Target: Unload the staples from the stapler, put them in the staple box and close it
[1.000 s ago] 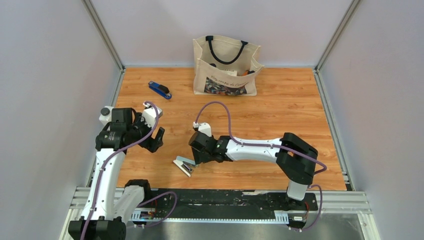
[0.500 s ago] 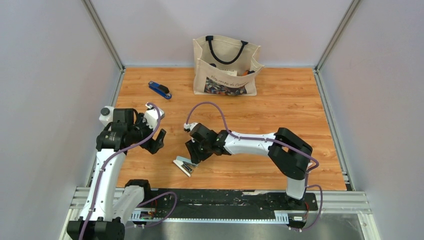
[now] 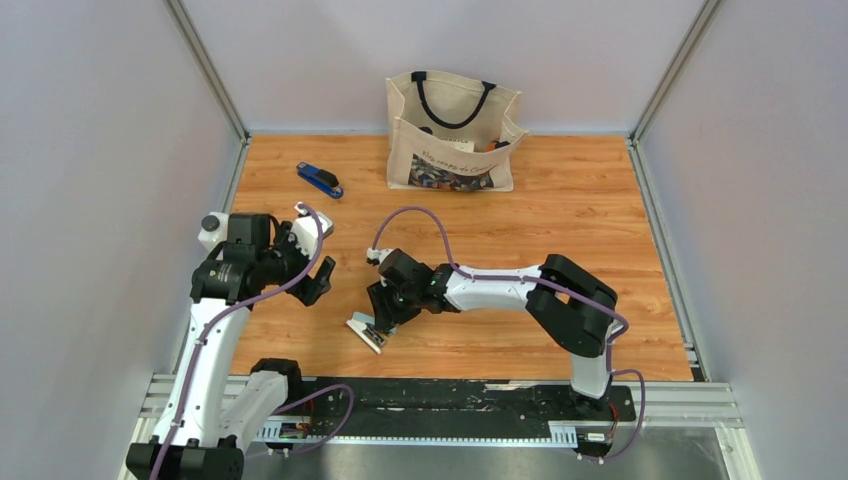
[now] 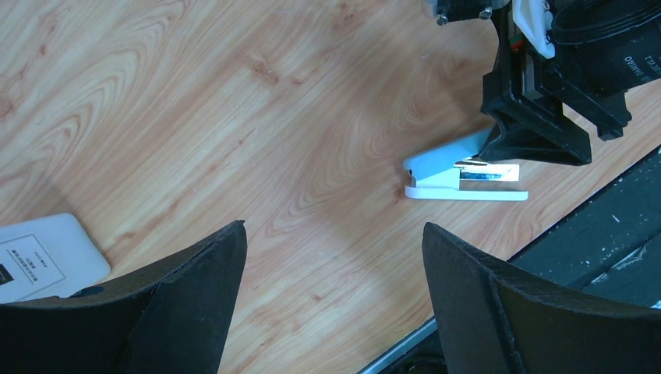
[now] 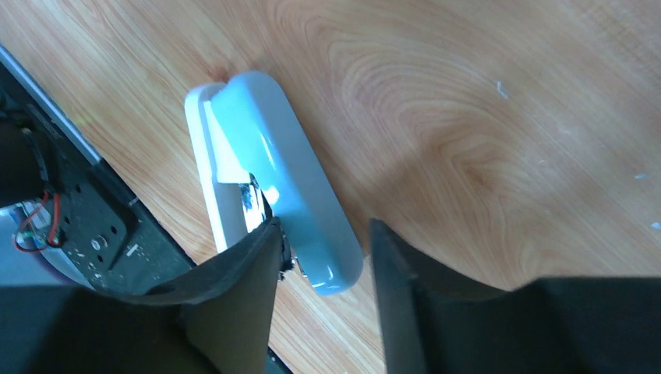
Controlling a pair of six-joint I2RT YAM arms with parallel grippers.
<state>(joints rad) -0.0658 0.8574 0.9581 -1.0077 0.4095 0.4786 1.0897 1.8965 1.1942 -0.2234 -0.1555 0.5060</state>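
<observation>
The slim dark blue stapler (image 3: 319,179) lies at the far left of the table, away from both grippers. No loose staples show. My right gripper (image 3: 378,318) is open over a pale grey-blue and white stapler (image 3: 366,331) near the front edge. In the right wrist view its jaws (image 5: 323,226) straddle the rounded end of that stapler's top arm (image 5: 281,167), the left finger against its side and the right finger apart from it. My left gripper (image 3: 315,283) is open and empty above bare wood (image 4: 333,227), to the left of the pale stapler (image 4: 460,175).
A beige tote bag (image 3: 452,133) with dark handles stands at the back centre. The black base rail (image 3: 450,400) runs along the near edge, close to the pale stapler. A white labelled flat thing (image 4: 39,253) shows under my left gripper.
My right gripper has swung left and turned, closing in on the pale stapler's top arm. The pale stapler has not moved. My left gripper has barely moved.
</observation>
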